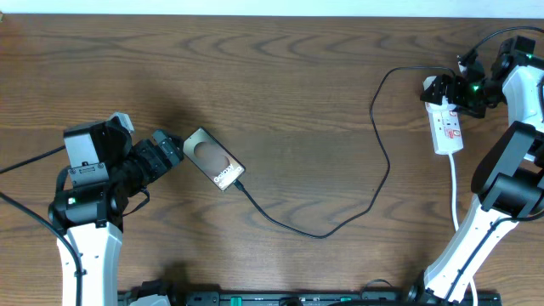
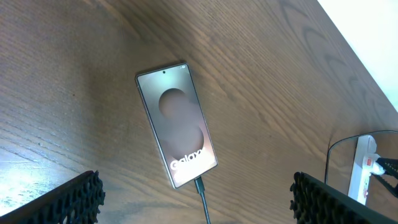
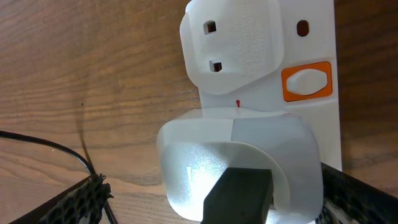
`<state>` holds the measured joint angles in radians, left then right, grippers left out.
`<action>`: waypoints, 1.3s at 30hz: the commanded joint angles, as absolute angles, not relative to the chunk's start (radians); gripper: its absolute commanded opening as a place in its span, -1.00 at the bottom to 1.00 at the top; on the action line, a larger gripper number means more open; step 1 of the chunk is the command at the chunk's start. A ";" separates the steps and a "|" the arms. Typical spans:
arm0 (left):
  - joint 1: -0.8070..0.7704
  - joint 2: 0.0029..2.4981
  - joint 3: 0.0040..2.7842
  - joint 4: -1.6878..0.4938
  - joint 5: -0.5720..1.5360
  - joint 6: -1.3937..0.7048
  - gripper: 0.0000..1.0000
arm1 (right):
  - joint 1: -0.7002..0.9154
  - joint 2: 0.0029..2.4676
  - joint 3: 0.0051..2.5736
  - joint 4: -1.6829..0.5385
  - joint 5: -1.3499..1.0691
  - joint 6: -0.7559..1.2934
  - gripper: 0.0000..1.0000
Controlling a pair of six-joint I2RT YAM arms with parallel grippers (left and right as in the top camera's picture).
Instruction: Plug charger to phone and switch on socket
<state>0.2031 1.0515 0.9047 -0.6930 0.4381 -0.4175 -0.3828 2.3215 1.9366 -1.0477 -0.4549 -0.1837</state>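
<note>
Showing phone (image 1: 214, 159) with charger (image 1: 340, 225) plugged in, socket (image 1: 446, 127) holding adapter (image 3: 239, 168), left pincer (image 2: 199, 199) and right pincer (image 3: 211, 199) wide open, empty

Only 2 ribbed finger corners of the left gripper (image 2: 199, 202) show; the charger (image 2: 199, 183) leaves the bottom edge between them. Under the right gripper (image 3: 214, 199), the adapter (image 3: 236, 155) is cut off below and the socket (image 3: 311, 124) passes the top edge. Overhead, its red marks are too small to read.
</note>
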 commanded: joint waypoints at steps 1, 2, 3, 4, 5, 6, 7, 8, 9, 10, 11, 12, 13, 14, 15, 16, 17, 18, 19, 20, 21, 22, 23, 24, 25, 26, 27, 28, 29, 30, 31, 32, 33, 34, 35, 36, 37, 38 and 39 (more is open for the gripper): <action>0.208 1.052 0.902 -0.696 0.425 -0.400 0.92 | -0.337 2.391 1.917 -1.062 -0.560 -0.161 0.99; 0.208 1.052 0.903 -0.696 0.425 -0.400 0.92 | -0.336 2.391 1.917 -1.062 -0.560 -0.161 0.99; 0.208 1.052 0.902 -0.696 0.425 -0.400 0.92 | -0.334 2.391 1.917 -1.061 -0.559 -0.161 0.99; 0.208 1.052 0.902 -0.696 0.425 -0.400 0.92 | -0.333 2.391 1.917 -1.060 -0.557 -0.161 0.98; 0.208 1.052 0.903 -0.696 0.425 -0.400 0.92 | -0.333 2.391 1.917 -1.058 -0.548 -0.161 0.98; 0.208 1.052 0.902 -0.696 0.425 -0.400 0.92 | -0.333 2.391 1.917 -1.058 -0.533 -0.161 0.99; 0.208 1.052 0.902 -0.696 0.425 -0.400 0.92 | -0.333 2.391 1.917 -1.058 -0.511 -0.160 0.98; 0.208 1.052 0.903 -0.696 0.425 -0.400 0.92 | -0.333 2.391 1.917 -1.058 -0.481 -0.152 0.99; 0.208 1.052 0.903 -0.696 0.425 -0.400 0.92 | -0.333 2.391 1.918 -1.058 -0.449 -0.145 0.99; 0.208 1.052 0.903 -0.696 0.425 -0.400 0.92 | -0.333 2.391 1.918 -1.060 -0.424 -0.141 0.99; 0.208 1.052 0.903 -0.696 0.425 -0.400 0.92 | -0.334 2.390 1.919 -1.063 -0.402 -0.134 0.98; 0.208 1.052 0.902 -0.696 0.425 -0.400 0.92 | -0.334 2.390 1.922 -1.067 -0.385 -0.131 0.99; 0.208 1.052 0.902 -0.696 0.425 -0.400 0.92 | -0.335 2.390 1.925 -1.071 -0.371 -0.127 0.98; 0.208 1.052 0.902 -0.696 0.425 -0.400 0.92 | -0.336 2.390 1.930 -1.077 -0.364 -0.128 0.98; 0.208 1.052 0.903 -0.696 0.425 -0.400 0.92 | -0.337 2.390 1.935 -1.083 -0.364 -0.128 0.98; 0.208 1.052 0.902 -0.696 0.425 -0.400 0.92 | -0.339 2.390 1.941 -1.088 -0.365 -0.128 0.99; 0.208 1.052 0.903 -0.697 0.425 -0.400 0.92 | -0.340 2.390 1.950 -1.095 -0.365 -0.128 0.98; 0.208 1.052 0.902 -0.699 0.425 -0.400 0.92 | -0.341 2.390 1.958 -1.101 -0.365 -0.128 0.98; 0.208 1.052 0.902 -0.701 0.425 -0.400 0.92 | -0.341 2.390 1.967 -1.108 -0.365 -0.128 0.99; 0.208 1.052 0.903 -0.703 0.425 -0.400 0.92 | -0.341 2.390 1.977 -1.117 -0.365 -0.128 0.98; 0.208 1.052 0.903 -0.704 0.425 -0.400 0.92 | -0.341 2.390 1.987 -1.124 -0.365 -0.128 0.98; 0.208 1.052 0.903 -0.704 0.425 -0.400 0.92 | -0.341 2.390 1.993 -1.128 -0.365 -0.128 0.98; 0.208 1.052 0.903 -0.704 0.425 -0.400 0.92 | -0.341 2.390 2.003 -1.137 -0.365 -0.128 0.98; 0.208 1.052 0.903 -0.704 0.425 -0.400 0.92 | -0.341 2.390 2.011 -1.143 -0.365 -0.128 0.98; 0.208 1.052 0.903 -0.704 0.425 -0.400 0.92 | -0.341 2.390 2.019 -1.151 -0.365 -0.128 0.99; 0.208 1.052 0.903 -0.705 0.425 -0.400 0.92 | -0.341 2.390 2.024 -1.155 -0.365 -0.128 0.98; 0.208 1.052 0.903 -0.706 0.425 -0.400 0.92 | -0.341 2.390 2.030 -1.161 -0.365 -0.128 0.99; 0.208 1.052 0.903 -0.707 0.425 -0.400 0.92 | -0.341 2.390 2.035 -1.163 -0.365 -0.128 0.98; 0.208 1.052 0.902 -0.707 0.425 -0.400 0.92 | -0.341 2.390 2.041 -1.164 -0.365 -0.128 0.99; 0.208 1.052 0.903 -0.707 0.425 -0.400 0.93 | -0.342 2.390 2.044 -1.166 -0.365 -0.128 0.99; 0.208 1.052 0.903 -0.707 0.425 -0.400 0.92 | -0.342 2.390 2.048 -1.169 -0.365 -0.128 0.99; 0.208 1.052 0.903 -0.708 0.425 -0.400 0.92 | -0.341 2.390 2.049 -1.171 -0.365 -0.128 0.98; 0.208 1.052 0.903 -0.708 0.425 -0.400 0.92 | -0.342 2.389 2.049 -1.171 -0.365 -0.128 0.98; 0.208 1.052 0.902 -0.709 0.425 -0.400 0.92 | -0.342 2.389 2.049 -1.171 -0.365 -0.128 0.98; 0.208 1.052 0.903 -0.710 0.425 -0.400 0.92 | -0.341 2.389 2.049 -1.172 -0.365 -0.128 0.98; 0.208 1.052 0.903 -0.711 0.425 -0.400 0.92 | -0.341 2.389 2.049 -1.172 -0.366 -0.128 0.99; 0.208 1.052 0.903 -0.711 0.425 -0.400 0.92 | -0.342 2.389 2.049 -1.172 -0.369 -0.128 0.98; 0.208 1.052 0.903 -0.711 0.425 -0.400 0.92 | -0.342 2.389 2.049 -1.171 -0.372 -0.128 0.98; 0.208 1.052 0.903 -0.711 0.425 -0.400 0.92 | -0.342 2.388 2.049 -1.171 -0.373 -0.128 0.99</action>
